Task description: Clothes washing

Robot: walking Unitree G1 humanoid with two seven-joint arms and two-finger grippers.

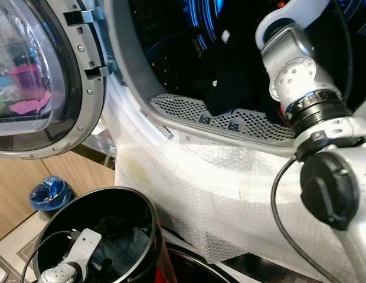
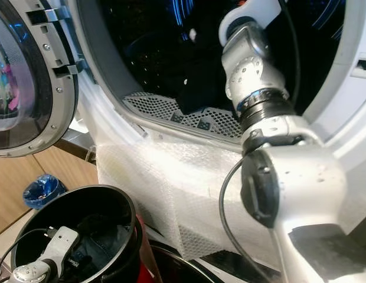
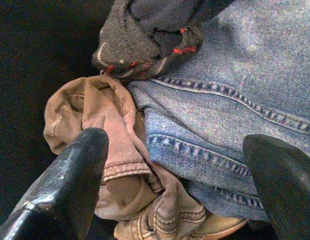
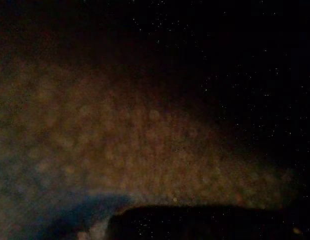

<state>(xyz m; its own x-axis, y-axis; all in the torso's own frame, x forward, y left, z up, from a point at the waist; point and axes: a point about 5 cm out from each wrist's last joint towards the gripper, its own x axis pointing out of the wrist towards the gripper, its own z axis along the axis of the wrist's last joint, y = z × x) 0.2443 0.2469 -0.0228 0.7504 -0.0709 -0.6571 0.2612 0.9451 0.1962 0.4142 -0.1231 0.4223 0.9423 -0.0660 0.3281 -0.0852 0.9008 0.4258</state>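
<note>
A wooden panel shows in the lower left of my head view, and the white front of the washing machine, covered in bubble wrap, runs across the middle of the frame. Its round door stands swung open at the upper left, and the dark drum gapes in the upper centre, with blue light glinting on its back wall. A dark garment hangs over the perforated lip of the opening.

My right arm reaches up from the lower right of the frame into the drum. Its wrist view is nearly black, only a dim dotted metal surface, so I cannot tell how the right gripper's fingers stand.

At the lower left sits a black laundry bin, and my left arm dips into it. In the left wrist view the left gripper is spread wide, one finger at each lower corner, poised over the clothes: blue jeans at the right, a tan garment bunched at lower centre, and a dark sock with red stitching at the top. A blue bag lies on the floor beside the bin.
</note>
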